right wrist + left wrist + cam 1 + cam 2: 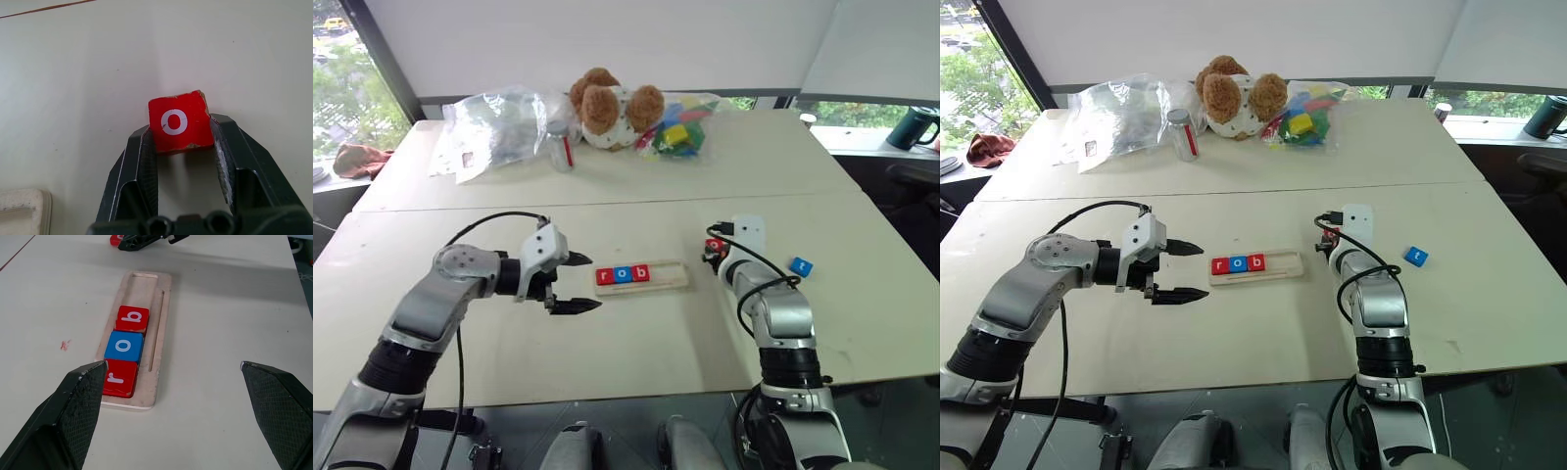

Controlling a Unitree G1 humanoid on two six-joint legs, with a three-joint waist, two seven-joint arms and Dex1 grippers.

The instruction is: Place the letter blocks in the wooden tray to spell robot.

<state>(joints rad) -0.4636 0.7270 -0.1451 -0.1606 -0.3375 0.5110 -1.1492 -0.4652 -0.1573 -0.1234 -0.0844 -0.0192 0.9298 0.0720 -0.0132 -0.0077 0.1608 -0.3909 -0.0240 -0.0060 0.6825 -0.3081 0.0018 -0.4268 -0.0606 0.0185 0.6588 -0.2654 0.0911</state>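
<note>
Wooden tray (pixel 674 277) holds r, o, b. Left of it, the left gripper (pixel 576 283) hangs spread apart. Right of it, the right gripper (pixel 185 142) is clamped on the red o tile (pixel 178 122); beyond lies the blue t tile (pixel 801 265). Held near one edge, the tile could twist loose when lifted.

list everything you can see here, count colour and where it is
letter blocks in tray: three, red r, blue o, red b, in a row at one end of the tray
wooden tray: one, pale wood, table centre
red o block: one, between the right gripper's fingers
blue t block: one, loose on the table, right of the right gripper
teddy bear: one, brown, far side of the table
bag of toy blocks: one, clear, yellow, green and blue pieces, beside the bear
plastic bag: one, clear, left of the bear
left gripper: open, left of the tray
right gripper: shut on the red o block
</note>
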